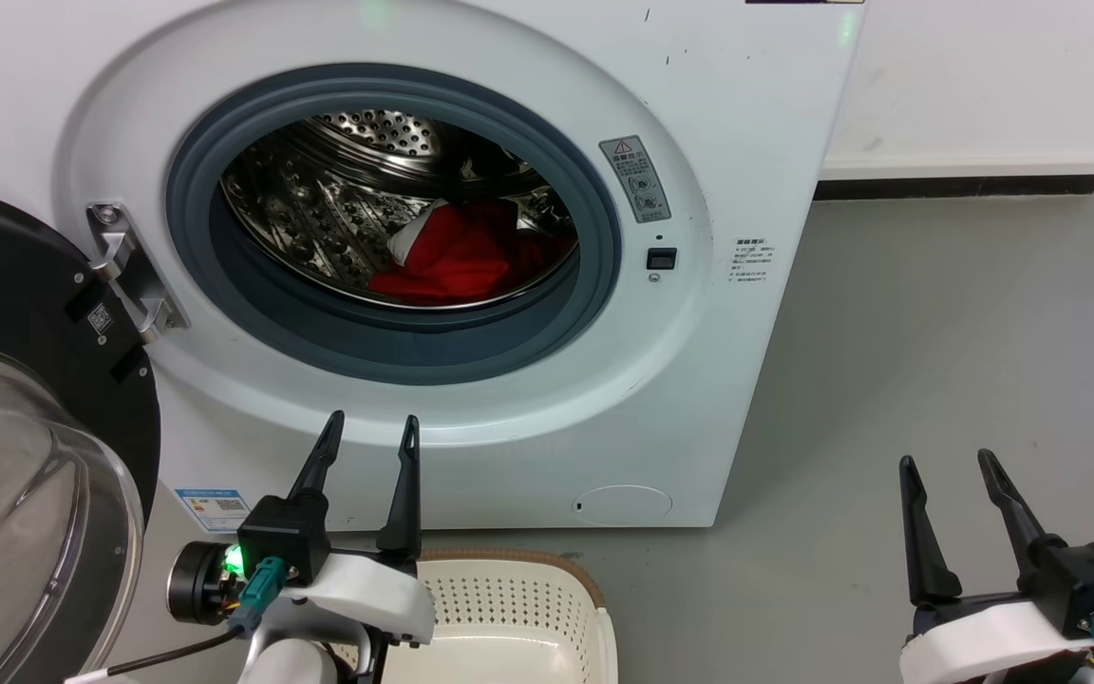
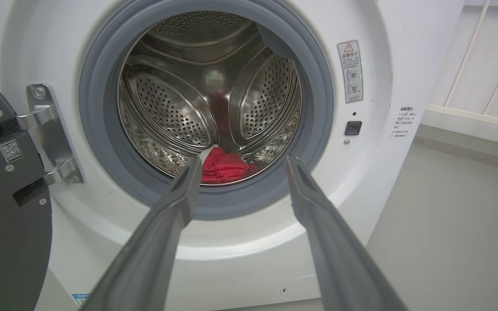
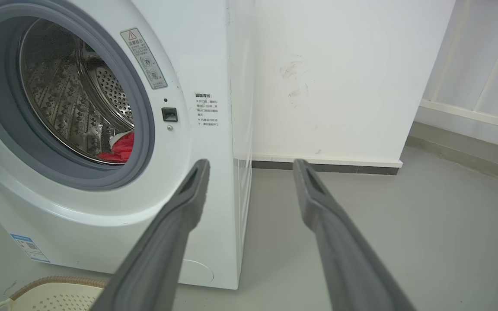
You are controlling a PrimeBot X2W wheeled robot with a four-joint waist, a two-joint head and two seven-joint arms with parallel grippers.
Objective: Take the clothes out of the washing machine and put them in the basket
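Note:
Red clothes (image 1: 466,258) with a white patch lie at the bottom of the steel drum of the white washing machine (image 1: 727,142), whose door stands swung open. The same red clothes (image 2: 225,167) appear low in the drum in the left wrist view, and a bit of the clothes (image 3: 121,149) peeks past the door ring in the right wrist view. My left gripper (image 1: 371,427) is open, empty, below the door opening and pointing at it. My right gripper (image 1: 946,462) is open and empty over the floor, right of the machine. The cream basket (image 1: 547,570) sits on the floor before the machine, beside my left arm.
The black-framed glass door (image 1: 15,456) hangs open at the left, close to my left arm. Grey floor (image 1: 936,313) stretches right of the machine to a white wall (image 1: 974,85) with a dark skirting strip.

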